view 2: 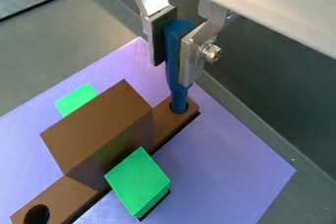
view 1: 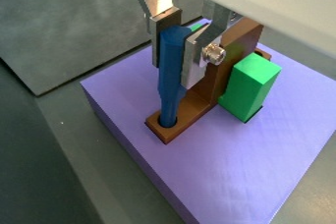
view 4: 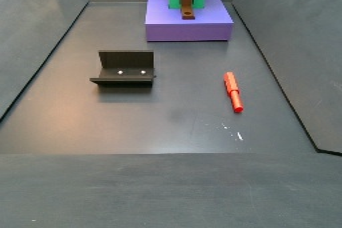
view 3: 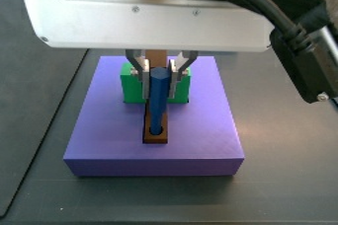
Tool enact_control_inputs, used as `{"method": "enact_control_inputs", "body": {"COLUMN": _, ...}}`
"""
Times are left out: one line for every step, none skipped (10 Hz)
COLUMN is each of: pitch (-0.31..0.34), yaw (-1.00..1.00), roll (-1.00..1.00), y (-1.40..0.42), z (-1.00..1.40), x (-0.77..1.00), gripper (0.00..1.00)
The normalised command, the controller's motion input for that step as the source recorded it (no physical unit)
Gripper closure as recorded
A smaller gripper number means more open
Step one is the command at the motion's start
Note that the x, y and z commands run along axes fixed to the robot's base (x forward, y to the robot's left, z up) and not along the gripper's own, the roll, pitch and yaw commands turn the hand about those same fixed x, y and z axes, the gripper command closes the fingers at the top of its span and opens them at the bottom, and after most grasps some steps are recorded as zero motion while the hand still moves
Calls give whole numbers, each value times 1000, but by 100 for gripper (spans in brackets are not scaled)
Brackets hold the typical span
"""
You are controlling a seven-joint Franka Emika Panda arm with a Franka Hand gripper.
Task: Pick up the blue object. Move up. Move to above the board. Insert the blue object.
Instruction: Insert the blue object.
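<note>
The blue object [view 1: 171, 71] is a straight blue peg held upright. Its lower end sits in the round hole at one end of the brown board [view 1: 197, 110]. The board passes between two green blocks [view 1: 250, 85] on a purple platform [view 1: 223, 179]. My gripper [view 1: 178, 61] is shut on the peg's upper part, with a pad on each side. A wrist view shows the gripper [view 2: 176, 59], the peg [view 2: 178, 81], the board [view 2: 98, 135] and the green blocks [view 2: 141, 179]. A side view shows the gripper [view 3: 158, 76] and the peg [view 3: 157, 101] standing on the board [view 3: 157, 132].
A short red stick [view 4: 234, 91] lies on the dark floor, right of centre. The fixture [view 4: 124, 69] stands on the floor to the left. The purple platform [view 4: 187, 24] sits at the far end between sloping grey walls.
</note>
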Motion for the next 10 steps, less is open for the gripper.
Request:
{"method": "enact_control_inputs", "body": {"pitch": 1, "yaw": 174, "roll": 116, "y": 0, "z": -126, "x": 206, "gripper": 100}}
{"method": "enact_control_inputs", "body": {"pitch": 17, "yaw": 197, "roll": 110, "y": -9, "z": -80, "x": 209, "gripper": 100}}
{"method": "enact_control_inputs", "body": {"pitch": 3, "yaw": 217, "roll": 111, "y": -46, "z": -89, "x": 180, "gripper": 100}}
{"method": "enact_control_inputs", "body": {"pitch": 0, "yaw": 217, "roll": 120, "y": -20, "z": -117, "x": 146, "gripper": 100}}
{"method": "enact_control_inputs", "body": {"pitch": 0, "yaw": 211, "roll": 124, "y": -11, "z": -140, "x": 109, "gripper": 100}}
{"method": "enact_control_inputs", "body": {"pitch": 0, "yaw": 200, "roll": 121, "y": 0, "z": -191, "x": 29, "gripper": 100}}
{"method": "enact_control_inputs", "body": {"pitch": -16, "yaw": 120, "roll": 107, "y": -17, "z": -217, "x": 0, "gripper": 100}}
{"method": "enact_control_inputs", "body": {"pitch": -27, "yaw": 86, "roll": 120, "y": -137, "z": -151, "x": -71, "gripper": 100}}
{"method": "enact_control_inputs", "body": {"pitch": -4, "yaw": 40, "roll": 140, "y": -177, "z": -157, "x": 0, "gripper": 100}}
{"method": "enact_control_inputs", "body": {"pitch": 0, "yaw": 0, "roll": 126, "y": -20, "z": -246, "x": 0, "gripper": 100}}
